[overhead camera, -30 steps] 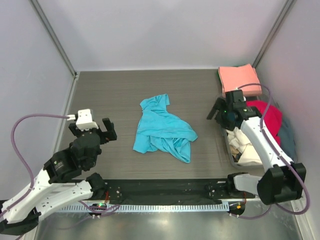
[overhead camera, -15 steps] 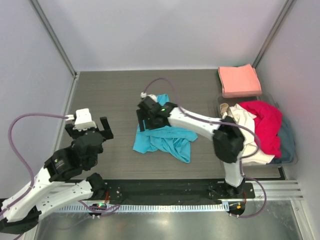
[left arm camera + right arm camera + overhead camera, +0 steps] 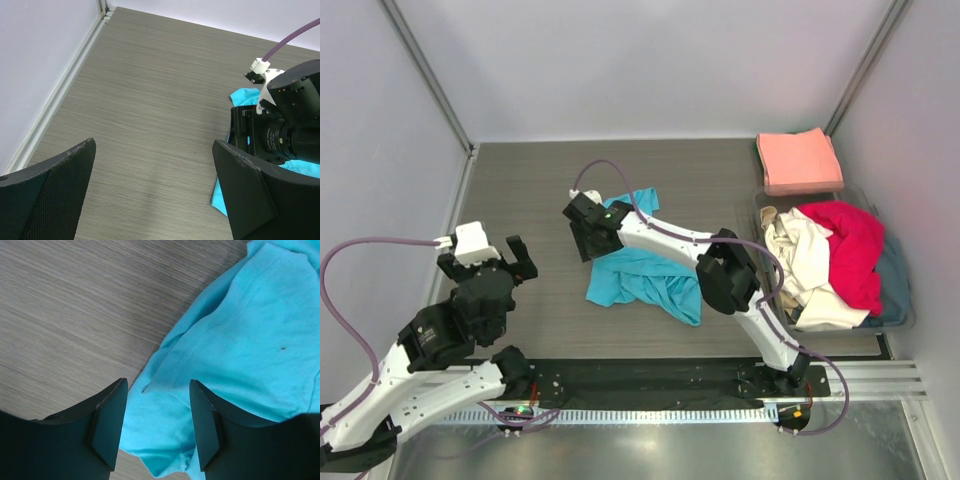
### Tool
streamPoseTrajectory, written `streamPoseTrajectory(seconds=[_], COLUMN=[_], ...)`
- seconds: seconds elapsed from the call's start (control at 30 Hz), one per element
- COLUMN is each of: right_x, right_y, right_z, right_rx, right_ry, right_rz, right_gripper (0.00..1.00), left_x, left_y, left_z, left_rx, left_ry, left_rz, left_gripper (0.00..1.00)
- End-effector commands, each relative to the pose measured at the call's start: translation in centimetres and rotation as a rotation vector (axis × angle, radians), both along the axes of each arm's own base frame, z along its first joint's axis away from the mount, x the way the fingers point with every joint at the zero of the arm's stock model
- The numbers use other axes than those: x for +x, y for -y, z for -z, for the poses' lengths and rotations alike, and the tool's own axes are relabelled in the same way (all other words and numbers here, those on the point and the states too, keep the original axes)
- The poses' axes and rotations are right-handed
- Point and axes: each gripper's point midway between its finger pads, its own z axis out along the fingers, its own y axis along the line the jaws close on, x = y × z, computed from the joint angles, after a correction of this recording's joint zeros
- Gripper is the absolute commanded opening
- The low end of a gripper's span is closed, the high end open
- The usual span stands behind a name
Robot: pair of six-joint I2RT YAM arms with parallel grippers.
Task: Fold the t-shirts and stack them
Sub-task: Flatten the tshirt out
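A turquoise t-shirt lies crumpled at the table's middle. My right gripper reaches across to its upper left edge. In the right wrist view the gripper is open and empty, its jaws straddling the shirt's edge just above the cloth. My left gripper is open and empty over bare table left of the shirt. In the left wrist view it faces the right gripper and a strip of turquoise cloth. A salmon-pink shirt lies folded at the back right.
A clear bin at the right holds a red shirt, a cream one and a grey-blue one in a heap. White walls close the table's back and sides. The right arm's links stretch over the turquoise shirt.
My right arm has swung from the bin at the right across to the turquoise shirt's left edge. My left gripper has drawn back a little to the left.
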Motion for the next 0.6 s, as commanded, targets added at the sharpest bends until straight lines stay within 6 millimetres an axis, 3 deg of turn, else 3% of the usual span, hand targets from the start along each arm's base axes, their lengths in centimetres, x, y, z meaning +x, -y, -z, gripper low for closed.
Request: streamPoseTrajectory(seconds=[0.0, 0.27, 0.57], right_x=[0.6, 0.2, -0.2], right_y=[0.5, 0.7, 0.0], right_z=[-0.2, 1.2, 1.4], right_rx=[-0.048, -0.079, -0.068], right_ry=[0.028, 0.009, 0.004], right_rz=[0.001, -0.004, -0.010], right_gripper=[0.57, 0.54, 0.45], left_x=[0.1, 0.0, -0.1], left_y=[-0.6, -0.6, -0.7], left_z=[-0.4, -0.4, -0.5], left_rx=[-0.017, -0.028, -0.030], left_ry=[0.027, 0.033, 0.034], left_rz=[-0.045, -0.039, -0.037], left_gripper=[1.00, 1.00, 1.00])
